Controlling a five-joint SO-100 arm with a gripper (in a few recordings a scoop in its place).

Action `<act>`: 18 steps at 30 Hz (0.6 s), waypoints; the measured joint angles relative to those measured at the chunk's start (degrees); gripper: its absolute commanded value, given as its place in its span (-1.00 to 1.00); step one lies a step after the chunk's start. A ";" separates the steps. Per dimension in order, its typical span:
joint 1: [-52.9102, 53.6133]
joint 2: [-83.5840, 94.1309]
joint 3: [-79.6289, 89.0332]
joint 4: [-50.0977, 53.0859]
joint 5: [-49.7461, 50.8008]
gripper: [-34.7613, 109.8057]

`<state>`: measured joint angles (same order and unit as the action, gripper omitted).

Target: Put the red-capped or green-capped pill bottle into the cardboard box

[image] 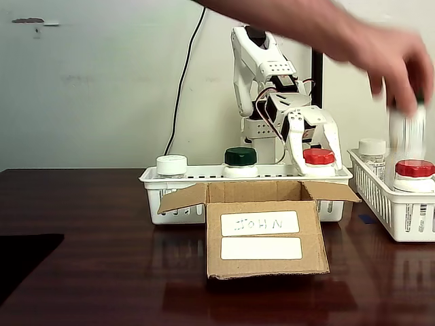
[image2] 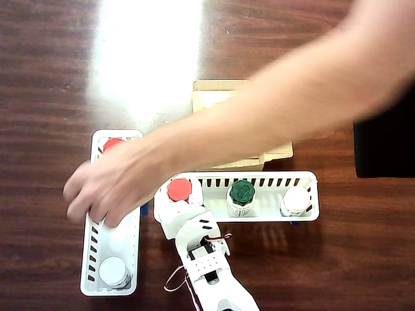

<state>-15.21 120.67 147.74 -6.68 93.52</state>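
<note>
Right now a person's arm (image2: 272, 110) crosses your workspace: in the overhead view it reaches over the cardboard box (image2: 214, 91) and hides most of it, and the hand (image2: 113, 188) sits over the side basket (image2: 91, 259), which holds a white-capped bottle (image2: 113, 271) and a red cap (image2: 112, 144) at its far end. In the fixed view that hand (image: 401, 64) is blurred around a bottle above the side basket (image: 387, 204), so you cannot read what it holds.

From the fixed view you get what the overhead view hides: the cardboard box (image: 265, 234) stands with flaps spread on the dark bench (image: 102, 272), just in front of the long white basket (image: 177, 200), two white labels facing the camera. The long basket holds a white-capped bottle (image: 171, 165), a green-capped bottle (image: 240, 160) and the pill bottle (image: 319, 160) with its red cap.

Your end effector (image: 314, 153) hangs over that pill bottle, fingers spread to either side of the cap; whether they touch it, you cannot tell. From overhead the end effector (image2: 176, 206) lies beside the red cap (image2: 179, 189).
</note>
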 measured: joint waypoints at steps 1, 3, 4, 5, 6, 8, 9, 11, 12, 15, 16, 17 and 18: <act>-0.09 0.53 0.18 0.62 -0.35 -0.49; -0.26 2.37 0.18 2.46 -0.97 -0.50; -0.26 3.16 0.18 3.52 -1.23 -0.50; -0.53 4.13 0.18 4.75 -1.67 -0.50; -0.79 5.10 0.18 5.80 -2.37 -0.50; -1.14 7.38 -0.09 8.53 -3.69 -0.50; -1.32 8.44 -0.70 10.28 -4.31 -0.50; -1.85 10.72 -2.11 14.15 -5.54 -0.50; -1.93 11.69 -3.08 16.17 -5.80 -0.50; -2.37 13.62 -7.12 23.12 -7.47 -0.50; -2.64 13.62 -9.05 25.40 -8.00 -0.50; -2.64 13.62 -10.90 27.16 -8.44 -0.50; -2.55 13.45 -12.66 28.74 -8.53 -0.50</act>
<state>-17.75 134.12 135.09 22.06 84.99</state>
